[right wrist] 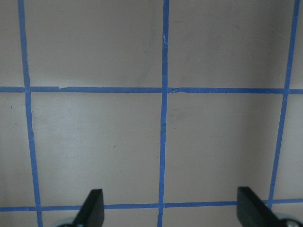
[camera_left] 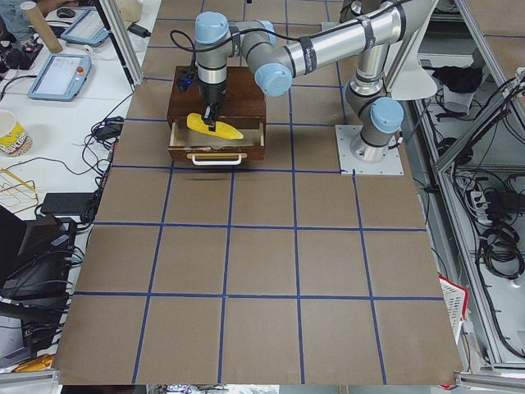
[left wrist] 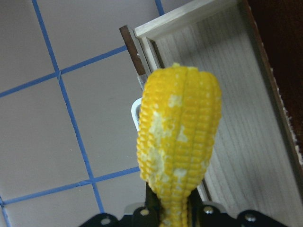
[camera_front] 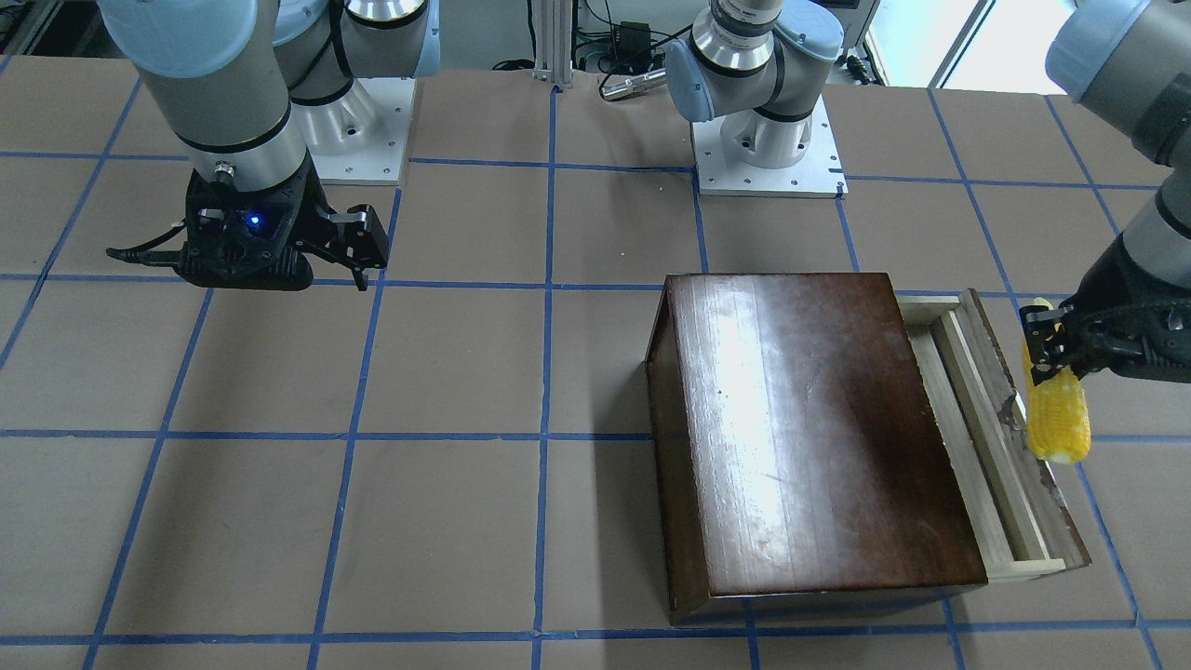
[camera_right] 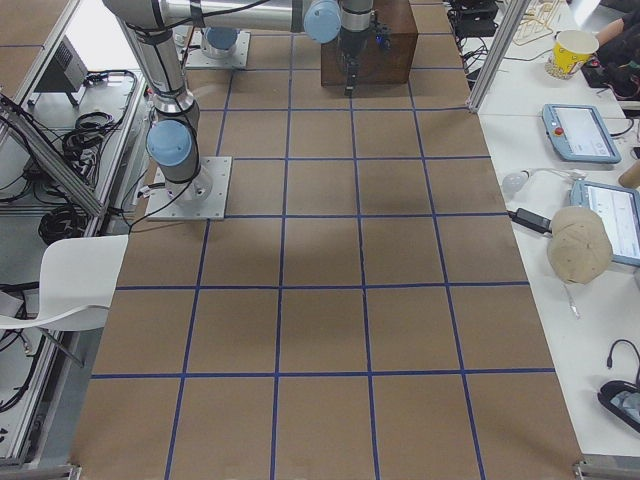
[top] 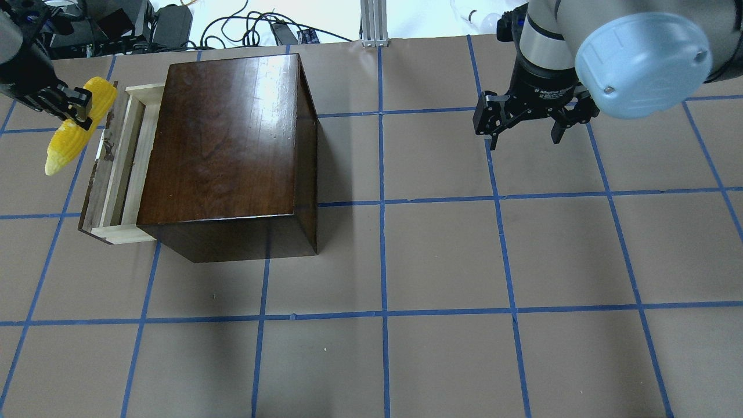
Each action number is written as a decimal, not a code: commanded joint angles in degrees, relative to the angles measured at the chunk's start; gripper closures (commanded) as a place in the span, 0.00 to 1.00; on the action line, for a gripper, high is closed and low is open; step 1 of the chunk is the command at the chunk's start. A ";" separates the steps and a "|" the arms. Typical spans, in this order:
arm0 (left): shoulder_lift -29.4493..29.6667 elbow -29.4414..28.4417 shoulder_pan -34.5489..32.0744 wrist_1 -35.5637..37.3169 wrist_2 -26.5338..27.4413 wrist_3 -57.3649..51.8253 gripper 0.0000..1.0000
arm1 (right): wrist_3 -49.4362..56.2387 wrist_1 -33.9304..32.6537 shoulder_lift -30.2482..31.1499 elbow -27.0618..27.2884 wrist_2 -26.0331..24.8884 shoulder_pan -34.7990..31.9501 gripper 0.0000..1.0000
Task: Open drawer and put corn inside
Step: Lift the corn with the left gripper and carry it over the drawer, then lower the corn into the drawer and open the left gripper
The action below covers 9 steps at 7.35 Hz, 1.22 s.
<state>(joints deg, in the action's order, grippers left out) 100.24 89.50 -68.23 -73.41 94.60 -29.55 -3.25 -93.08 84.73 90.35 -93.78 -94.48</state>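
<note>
The yellow corn [top: 68, 136] is held in my left gripper [top: 74, 108], which is shut on its middle. The cob hangs just outside and above the dark front panel of the drawer [top: 118, 168]. The drawer is pulled partly out of the glossy dark-brown box [top: 226, 139], and its pale wooden inside shows. In the left wrist view the corn [left wrist: 180, 146] hangs over the drawer's front edge, with the tray [left wrist: 246, 118] to its right. In the front-facing view the corn [camera_front: 1058, 419] is right of the drawer [camera_front: 977, 447]. My right gripper [top: 525, 136] is open and empty over bare table.
The table [top: 441, 249] is brown paper with a blue tape grid. The arm bases [camera_front: 768, 154] stand at the robot's side. Side benches with tablets and cables [camera_right: 590, 130] lie beyond the table's edges.
</note>
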 commanded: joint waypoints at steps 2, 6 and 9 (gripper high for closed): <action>0.23 2.15 -2.33 -0.24 -0.03 15.63 1.00 | 0.00 0.00 0.00 0.00 -0.09 0.00 0.00; 1.36 4.01 -2.35 0.46 -0.21 15.14 1.00 | 0.00 0.00 0.00 0.00 -0.09 0.00 0.00; 2.33 3.92 -2.43 0.72 -0.29 15.93 0.30 | 0.00 0.00 0.00 0.00 -0.09 0.00 0.00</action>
<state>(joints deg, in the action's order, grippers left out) 102.31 93.51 -70.67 -72.74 94.35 -13.84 -3.25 -93.10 84.73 90.35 -93.87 -94.48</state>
